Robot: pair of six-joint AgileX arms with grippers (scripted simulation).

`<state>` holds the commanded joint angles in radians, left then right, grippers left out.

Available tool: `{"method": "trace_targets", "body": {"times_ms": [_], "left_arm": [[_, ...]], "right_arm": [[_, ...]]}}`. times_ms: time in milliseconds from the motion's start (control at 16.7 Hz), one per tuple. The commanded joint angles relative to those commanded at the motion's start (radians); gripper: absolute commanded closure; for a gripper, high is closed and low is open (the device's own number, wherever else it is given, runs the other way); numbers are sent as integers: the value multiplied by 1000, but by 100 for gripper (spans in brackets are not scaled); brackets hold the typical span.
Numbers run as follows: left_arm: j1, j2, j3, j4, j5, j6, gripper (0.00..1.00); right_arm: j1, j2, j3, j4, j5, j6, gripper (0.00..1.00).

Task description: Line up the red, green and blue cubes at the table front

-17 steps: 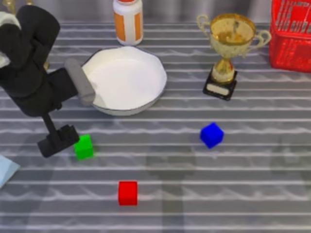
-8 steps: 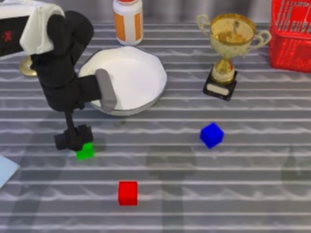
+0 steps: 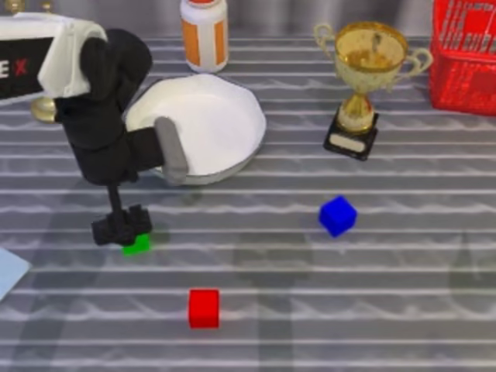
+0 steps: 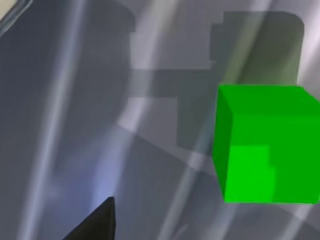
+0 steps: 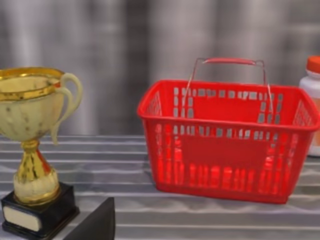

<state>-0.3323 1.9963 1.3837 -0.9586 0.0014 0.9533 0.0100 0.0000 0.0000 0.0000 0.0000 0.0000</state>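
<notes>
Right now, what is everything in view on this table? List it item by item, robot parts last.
green cube: one, bright green, left part of the table, partly under the left gripper
red cube: one, bright red, nearest the front edge, left of centre
blue cube: one, bright blue, mid table, right of centre
bowl: one, white, back left
bottle: one, white with an orange label, back edge behind the bowl
trophy: one, gold on a black base, back right
basket: one, red mesh, far back right corner
pale blue object: one, at the left edge, cut off
table: one, grey with lighter stripes
left gripper: one, black, directly over the green cube
right arm: out of the top view
</notes>
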Motion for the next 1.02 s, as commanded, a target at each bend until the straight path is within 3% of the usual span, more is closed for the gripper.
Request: {"method": "trace_targets", "body": {"times_ms": [360, 660, 1020], "left_arm": [[-1, 88, -110, 200, 1, 0, 0], [-1, 98, -122, 220, 1, 0, 0], [-1, 98, -122, 220, 1, 0, 45]], "right_arm": [[0, 0, 0, 0, 0, 0, 0], [0, 0, 0, 0, 0, 0, 0], [0, 0, 0, 0, 0, 0, 0]]}}
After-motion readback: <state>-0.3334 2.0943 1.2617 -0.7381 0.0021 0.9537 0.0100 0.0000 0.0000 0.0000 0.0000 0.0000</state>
